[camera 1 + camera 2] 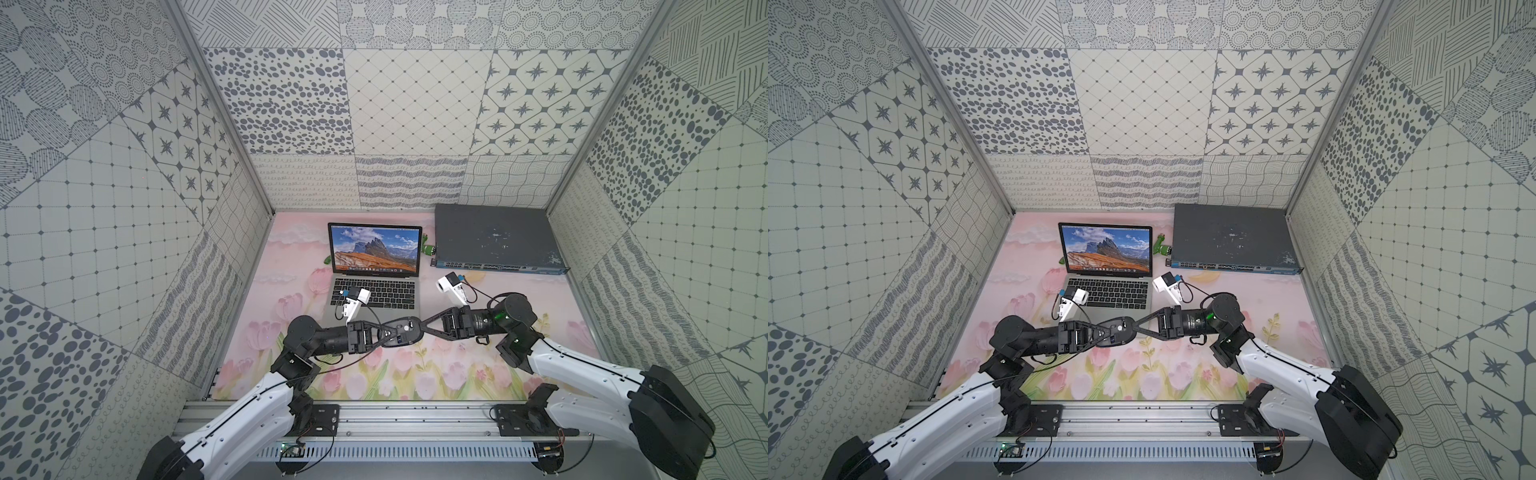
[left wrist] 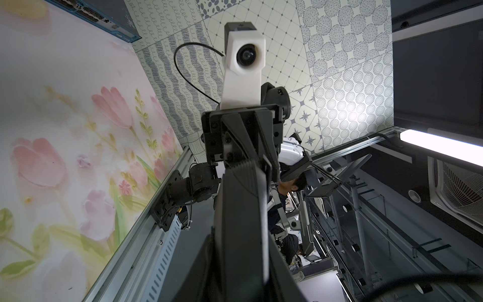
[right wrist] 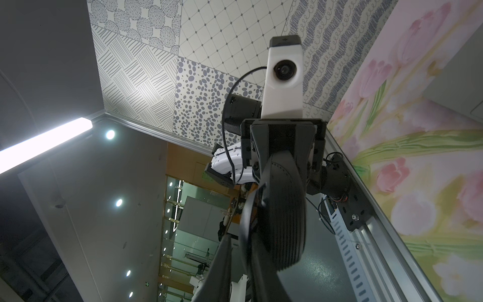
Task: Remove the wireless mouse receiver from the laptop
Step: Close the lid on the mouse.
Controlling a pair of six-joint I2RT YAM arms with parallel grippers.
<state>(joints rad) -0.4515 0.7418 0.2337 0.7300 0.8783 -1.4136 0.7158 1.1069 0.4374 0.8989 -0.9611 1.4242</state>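
receiver: we could not find it in any view; no stub showed on the laptop's [image 1: 390,299] right edge, and the left wrist camera [image 1: 357,297] hid part of the left edge.
risk: we judged three. The left claw [image 1: 388,331] and right claw [image 1: 420,328] both sat at the mouse [image 1: 405,330], so a loosening grip could drop it at the laptop's front edge. Nothing pinned the laptop, so a pull off the port's line could drag it or jam the stub. So small a stub could also slip from the pads.
receiver axis: unseen; in a side port we judged it would lie 9 to 3, pointing out from that edge.
laptop: open, screen facing 6, hinge running 9 to 3.
mouse: at 6 from the laptop, near its front edge in both top views, long axis 9 to 3.
left claw: closed on the mouse's 9 end.
right claw: tips at the mouse's 3 end; we could not tell whether they gripped it.
switch [image 1: 494,237]: at 2 from the laptop, well apart from both claws.
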